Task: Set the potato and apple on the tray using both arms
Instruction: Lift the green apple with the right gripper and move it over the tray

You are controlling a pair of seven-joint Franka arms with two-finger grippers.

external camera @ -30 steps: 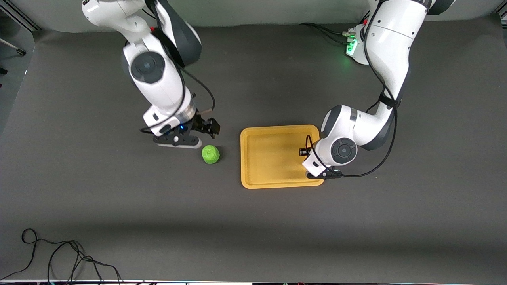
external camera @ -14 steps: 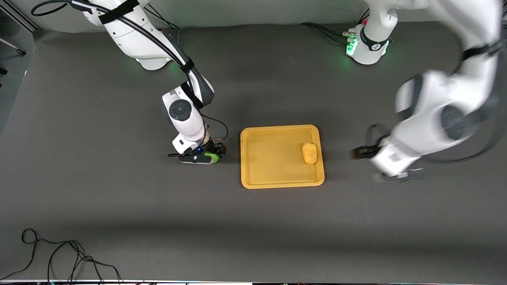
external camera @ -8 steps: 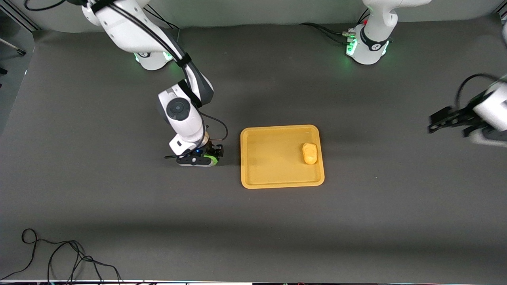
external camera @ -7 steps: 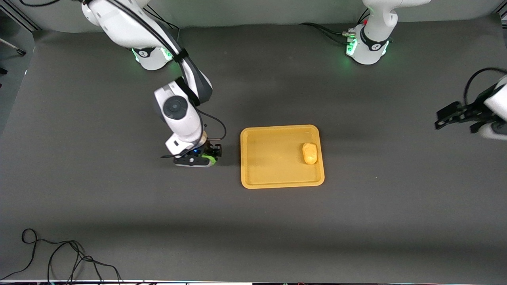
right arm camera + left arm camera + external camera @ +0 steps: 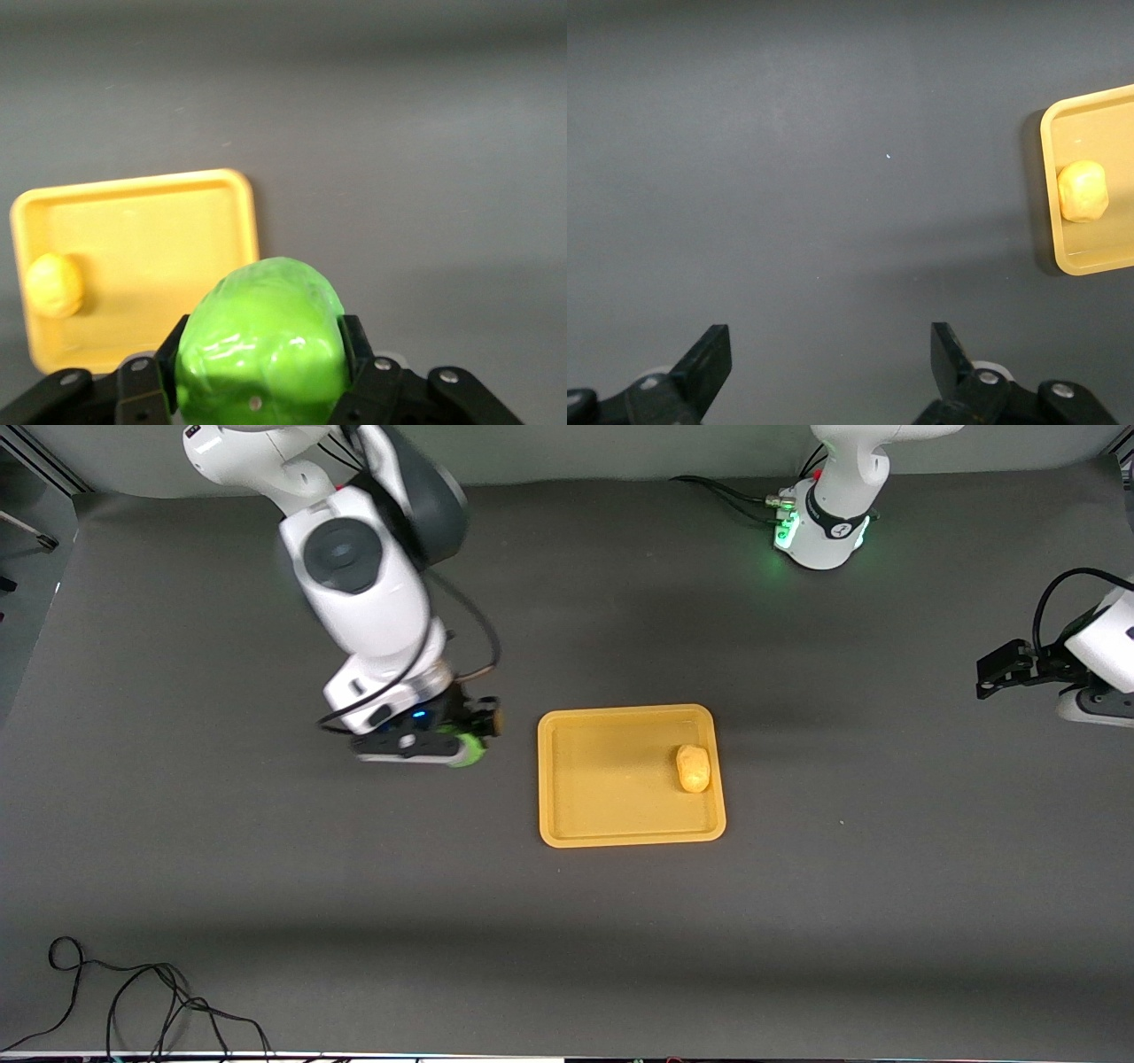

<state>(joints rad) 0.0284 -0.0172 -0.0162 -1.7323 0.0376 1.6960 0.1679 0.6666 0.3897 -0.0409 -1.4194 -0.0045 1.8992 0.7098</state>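
While the right gripper (image 5: 257, 390) clamps its 2 fingers on the round bright-green toy apple (image 5: 260, 341), lifted beside the flat orange-yellow plastic tray (image 5: 567, 828), transport comes next: carry it over the tray's bare floor, clear of the lumpy yellow-orange toy potato (image 5: 693, 768), then release. The left gripper (image 5: 828, 381) waits wide open and empty, over bare table well off the tray toward the left arm's end.

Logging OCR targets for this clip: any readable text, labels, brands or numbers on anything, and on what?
None readable. The tray, potato and apple carry no print. The left gripper and right gripper show no marks. A small mark on the left arm's base is too small to read.
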